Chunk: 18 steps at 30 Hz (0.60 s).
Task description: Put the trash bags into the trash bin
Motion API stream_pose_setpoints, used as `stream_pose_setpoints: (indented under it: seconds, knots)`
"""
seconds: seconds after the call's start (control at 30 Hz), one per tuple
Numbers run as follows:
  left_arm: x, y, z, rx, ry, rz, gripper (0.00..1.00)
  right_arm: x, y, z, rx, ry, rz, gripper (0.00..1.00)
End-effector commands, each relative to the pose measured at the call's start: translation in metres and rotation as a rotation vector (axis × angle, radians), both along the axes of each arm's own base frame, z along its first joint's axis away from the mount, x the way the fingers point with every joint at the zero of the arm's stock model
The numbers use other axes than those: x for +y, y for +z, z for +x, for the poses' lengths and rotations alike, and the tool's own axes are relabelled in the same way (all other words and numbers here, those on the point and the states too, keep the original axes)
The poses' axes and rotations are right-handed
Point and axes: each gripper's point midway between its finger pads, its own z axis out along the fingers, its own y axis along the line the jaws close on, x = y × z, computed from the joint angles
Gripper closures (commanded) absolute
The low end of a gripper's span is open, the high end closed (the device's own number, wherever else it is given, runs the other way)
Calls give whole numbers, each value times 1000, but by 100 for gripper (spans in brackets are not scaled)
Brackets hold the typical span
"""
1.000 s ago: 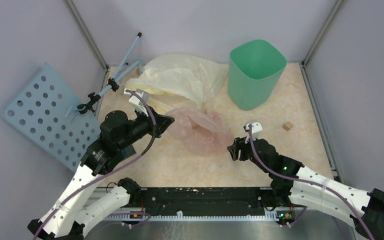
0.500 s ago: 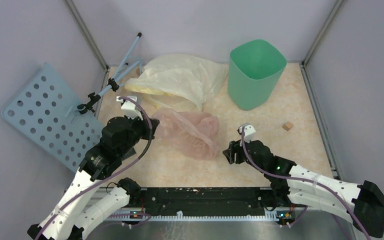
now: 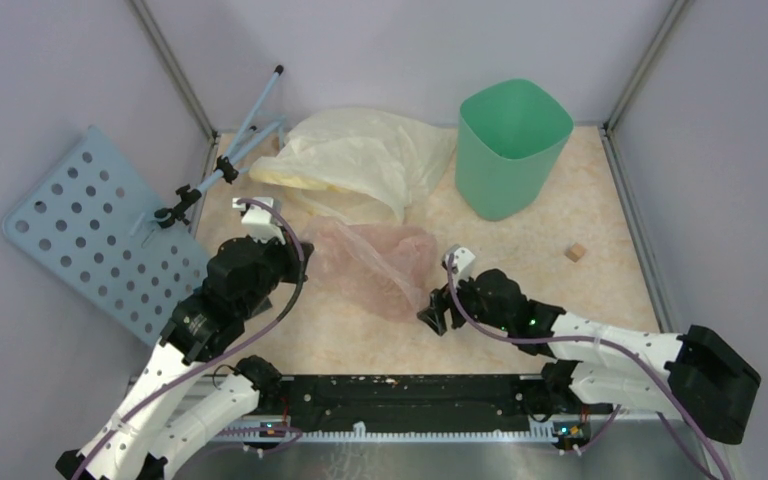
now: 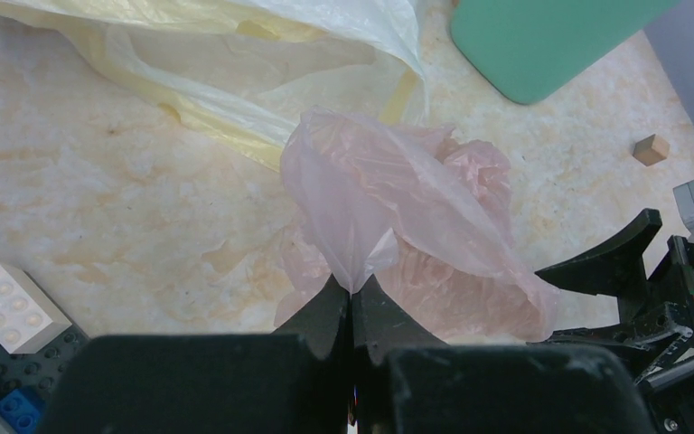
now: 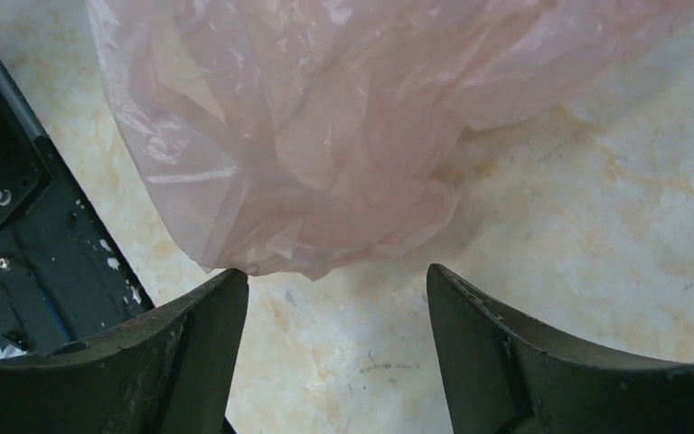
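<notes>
The pale-pink translucent trash bag (image 3: 375, 265) lies crumpled on the table's middle; it also shows in the left wrist view (image 4: 398, 212) and the right wrist view (image 5: 325, 127). My left gripper (image 3: 300, 252) is shut on the bag's left edge, with a pinched fold between its tips (image 4: 352, 289). My right gripper (image 3: 432, 315) is open at the bag's near right end; its left fingertip (image 5: 226, 285) touches the bag's edge, nothing between the jaws (image 5: 336, 276). The mint-green trash bin (image 3: 510, 145) stands upright at the back right, empty as far as I can see.
A larger pale-yellow bag (image 3: 360, 160) lies at the back, just behind the pink one. A small wooden cube (image 3: 575, 252) sits at the right. A blue perforated panel (image 3: 90, 230) and a blue rod stand (image 3: 245, 130) lean at the left. Toy bricks (image 4: 4, 312) lie near the left gripper.
My left gripper has pulled the pink bag toward the left and nearer. My right gripper has moved left to the bag's near right end.
</notes>
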Motion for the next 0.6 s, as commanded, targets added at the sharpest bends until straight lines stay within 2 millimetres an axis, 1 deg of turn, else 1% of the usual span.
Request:
stream_pose_setpoints:
  seconds: [0.0, 0.13, 0.33, 0.57]
  knots:
    - [3, 10, 5, -44, 17, 3, 100, 30, 51, 11, -133, 92, 96, 28]
    - [3, 10, 5, -44, 14, 6, 100, 36, 52, 8, -136, 139, 85, 31]
    - [2, 12, 5, -49, 7, 3, 100, 49, 50, -7, -131, 235, 70, 30]
    - [0, 11, 5, -44, 3, 0, 100, 58, 47, -18, -126, 269, 49, 32]
